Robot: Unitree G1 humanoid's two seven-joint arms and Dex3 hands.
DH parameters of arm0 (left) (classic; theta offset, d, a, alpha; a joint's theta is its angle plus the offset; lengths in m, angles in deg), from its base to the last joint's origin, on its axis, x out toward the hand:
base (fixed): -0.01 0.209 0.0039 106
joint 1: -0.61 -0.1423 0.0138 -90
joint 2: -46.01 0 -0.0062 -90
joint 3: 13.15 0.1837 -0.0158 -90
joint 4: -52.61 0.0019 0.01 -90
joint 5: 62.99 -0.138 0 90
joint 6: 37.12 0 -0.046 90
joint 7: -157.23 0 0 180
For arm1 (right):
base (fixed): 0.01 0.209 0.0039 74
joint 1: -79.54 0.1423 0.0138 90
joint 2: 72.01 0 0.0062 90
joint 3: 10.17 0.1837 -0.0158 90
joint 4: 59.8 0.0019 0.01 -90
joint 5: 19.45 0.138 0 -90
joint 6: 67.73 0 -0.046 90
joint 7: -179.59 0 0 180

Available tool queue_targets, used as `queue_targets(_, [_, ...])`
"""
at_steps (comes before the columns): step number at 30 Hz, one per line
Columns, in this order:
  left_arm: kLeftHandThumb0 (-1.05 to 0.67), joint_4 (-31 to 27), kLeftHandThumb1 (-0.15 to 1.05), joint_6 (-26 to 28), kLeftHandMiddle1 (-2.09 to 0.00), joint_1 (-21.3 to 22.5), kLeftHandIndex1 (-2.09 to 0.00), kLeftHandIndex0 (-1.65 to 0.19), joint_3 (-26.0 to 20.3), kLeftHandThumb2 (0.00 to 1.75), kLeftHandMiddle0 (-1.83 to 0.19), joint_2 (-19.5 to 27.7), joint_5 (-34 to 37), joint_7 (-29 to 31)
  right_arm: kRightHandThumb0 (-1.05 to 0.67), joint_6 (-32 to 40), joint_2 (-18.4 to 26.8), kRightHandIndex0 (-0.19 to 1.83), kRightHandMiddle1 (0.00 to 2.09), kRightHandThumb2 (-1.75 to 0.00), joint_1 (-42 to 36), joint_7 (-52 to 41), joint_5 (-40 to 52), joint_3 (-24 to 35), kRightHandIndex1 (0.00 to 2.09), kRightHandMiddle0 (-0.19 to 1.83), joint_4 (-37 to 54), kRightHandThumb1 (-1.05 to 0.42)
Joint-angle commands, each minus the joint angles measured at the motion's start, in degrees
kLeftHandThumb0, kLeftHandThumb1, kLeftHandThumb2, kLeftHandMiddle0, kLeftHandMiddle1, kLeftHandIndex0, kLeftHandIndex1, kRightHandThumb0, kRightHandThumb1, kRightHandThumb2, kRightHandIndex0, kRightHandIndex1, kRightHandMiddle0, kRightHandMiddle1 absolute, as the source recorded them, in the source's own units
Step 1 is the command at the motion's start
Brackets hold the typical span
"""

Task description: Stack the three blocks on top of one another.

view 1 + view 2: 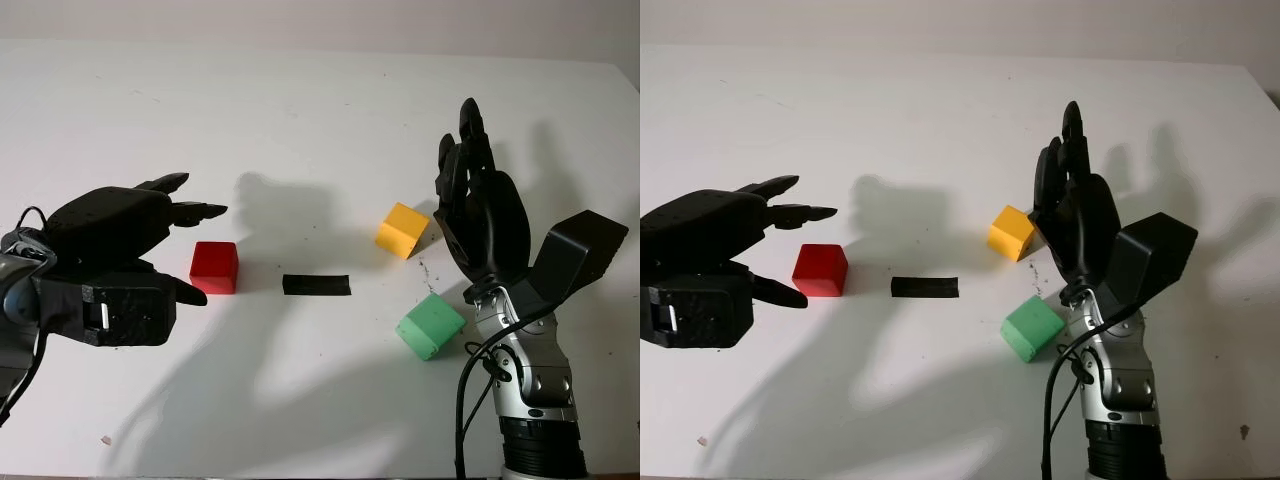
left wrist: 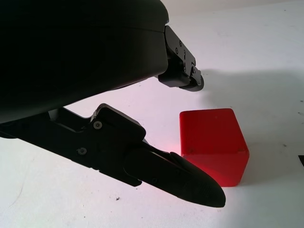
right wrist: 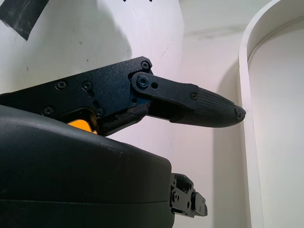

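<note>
Left eye view: left hand [image 1: 150, 235] open beside red block [image 1: 214, 267].

No text, label, brand, number or sign can be read on anything in these views.
</note>
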Motion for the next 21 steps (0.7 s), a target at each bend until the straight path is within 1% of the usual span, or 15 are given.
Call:
queue_targets(1, [-0.79,-0.7,0.92,-1.0,-0.07,-0.8,-0.10,-0.44,0.9,0.05,0.00,-0.8,-0.7,-0.8,-0.73,-0.7,0.2,-0.19,0.00,-0.67,-0.1,-0.2,0.1,0.3,0.00,-0.19,0.2,-1.05])
queue_targets(6, [-0.77,-0.4,0.92,-1.7,-0.06,-1.0,-0.14,-0.48,1.6,0.05,-0.02,-1.5,-2.4,-1.4,-0.73,-0.4,0.3,-0.19,0.00,-0.68,0.2,-0.3,0.0,0.2,0.00,-0.19,0.3,-1.05])
queue_targets(10, [-0.69,-0.4,0.91,-1.5,-0.07,-1.0,-0.21,-0.54,2.0,0.05,-0.06,-2.4,-4.2,-2.1,-0.73,-0.5,0.3,-0.19,0.00,-0.69,0.1,-0.3,0.0,0.2,0.00,-0.19,0.4,-1.05])
queue_targets(11, [-0.65,-0.3,0.92,-1.7,-0.07,-1.0,-0.28,-0.53,2.0,0.05,-0.08,-2.5,-4.4,-2.2,-0.73,-0.4,0.3,-0.19,0.00,-0.68,0.1,-0.3,0.1,0.3,0.00,-0.19,0.4,-1.05])
queue_targets(12, [-0.63,-0.3,0.92,-1.9,-0.06,-1.1,-0.47,-0.45,1.9,0.05,-0.09,-2.7,-4.5,-2.4,-0.73,-0.4,0.3,-0.19,0.00,-0.68,0.1,-0.4,0.2,0.3,0.00,-0.19,0.4,-1.05])
queue_targets(14, [-0.55,0.0,0.95,-2.8,-0.06,-1.3,-0.95,-0.28,1.7,0.06,-0.13,-2.8,-4.6,-3.2,-0.73,-0.4,0.2,-0.19,0.00,-0.68,0.2,-0.4,0.2,0.3,0.00,-0.19,0.3,-1.05])
queue_targets(15, [-0.51,0.1,0.97,-3.2,-0.06,-1.4,-1.10,-0.26,1.6,0.06,-0.14,-2.9,-4.7,-3.6,-0.73,-0.5,0.3,-0.19,0.00,-0.68,0.2,-0.5,0.2,0.3,0.00,-0.19,0.3,-1.05])
queue_targets(16, [-0.49,0.3,0.98,-4.0,-0.06,-1.5,-1.18,-0.24,1.4,0.06,-0.15,-3.0,-4.5,-4.3,-0.73,-0.6,0.3,-0.19,0.00,-0.68,0.2,-0.5,0.2,0.3,0.00,-0.19,0.2,-1.05])
queue_targets(17, [-0.42,0.7,0.99,-5.0,-0.06,-1.7,-1.30,-0.25,1.2,0.06,-0.18,-3.0,-4.2,-5.0,-0.73,-0.6,0.3,-0.19,0.00,-0.68,0.1,-0.6,0.2,0.3,0.00,-0.19,0.2,-1.05])
queue_targets(18, [-0.39,1.0,1.00,-5.6,-0.07,-1.8,-1.36,-0.24,1.1,0.06,-0.20,-3.1,-4.1,-5.5,-0.73,-0.6,0.3,-0.19,0.00,-0.68,0.1,-0.6,0.2,0.3,0.00,-0.19,0.1,-1.05])
queue_targets(21, [-0.35,1.7,1.02,-7.0,-0.06,-1.9,-1.46,-0.21,0.9,0.06,-0.22,-2.9,-4.4,-6.7,-0.74,-0.5,0.5,-0.19,0.00,-0.67,0.1,-0.9,0.1,0.3,0.00,-0.19,0.2,-1.05])
